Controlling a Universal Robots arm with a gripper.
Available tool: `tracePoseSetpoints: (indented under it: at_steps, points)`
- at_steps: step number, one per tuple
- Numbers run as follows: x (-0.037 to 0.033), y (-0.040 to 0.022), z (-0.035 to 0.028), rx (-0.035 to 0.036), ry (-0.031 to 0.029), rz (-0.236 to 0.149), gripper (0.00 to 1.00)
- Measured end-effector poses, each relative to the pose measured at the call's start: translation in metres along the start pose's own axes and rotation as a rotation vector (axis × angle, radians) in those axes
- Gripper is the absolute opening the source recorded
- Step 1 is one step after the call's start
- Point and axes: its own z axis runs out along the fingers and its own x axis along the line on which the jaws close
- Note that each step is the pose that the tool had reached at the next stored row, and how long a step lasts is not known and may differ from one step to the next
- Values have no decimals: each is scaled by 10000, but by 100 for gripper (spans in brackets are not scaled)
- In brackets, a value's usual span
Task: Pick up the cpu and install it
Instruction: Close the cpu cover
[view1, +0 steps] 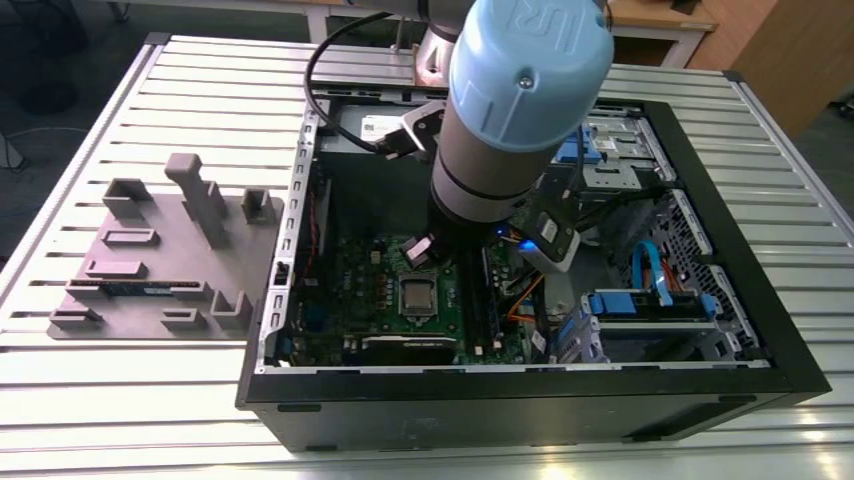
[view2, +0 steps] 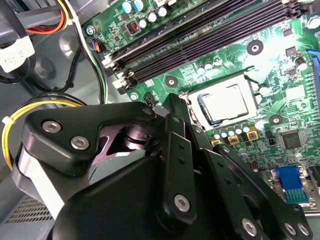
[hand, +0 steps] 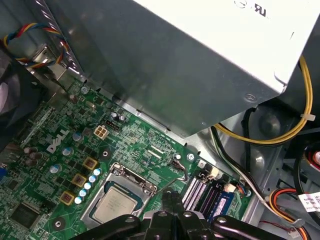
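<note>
The cpu (view1: 418, 294) lies flat in the metal-framed socket of the green motherboard (view1: 350, 290) inside the open computer case. Its silver top shows in both wrist views (view2: 223, 102) (hand: 116, 205). My gripper (view1: 423, 250) hangs above the board, just off the socket's far edge toward the power supply. Its black fingers (hand: 172, 202) are pressed together with nothing between them. The black finger linkage (view2: 175, 145) covers part of the board beside the socket.
A grey power supply box (hand: 200, 60) overhangs the board's far side, with yellow and black cables (hand: 280, 135) beside it. Long dark memory slots (view2: 210, 35) run next to the socket. Blue drive bays (view1: 654, 300) fill the case's right. A grey parts fixture (view1: 160, 250) lies outside, left.
</note>
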Motion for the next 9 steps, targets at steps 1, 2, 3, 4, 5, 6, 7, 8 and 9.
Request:
tracePoseSetpoints:
  at_steps: [1,2,3,4,5,6,7,8,9]
  points:
    - [0,0,1,9,4,-1,11]
    - [0,0,1,30,17,-1,11]
    - [0,0,1,64,39,-1,11]
    - [0,0,1,112,74,1,11]
    - [0,0,3,167,129,5,11]
    - [0,-1,5,220,196,11,11]
    - [0,0,7,271,285,24,11]
    - [-1,0,10,311,387,39,11]
    - [-2,1,12,336,498,60,11]
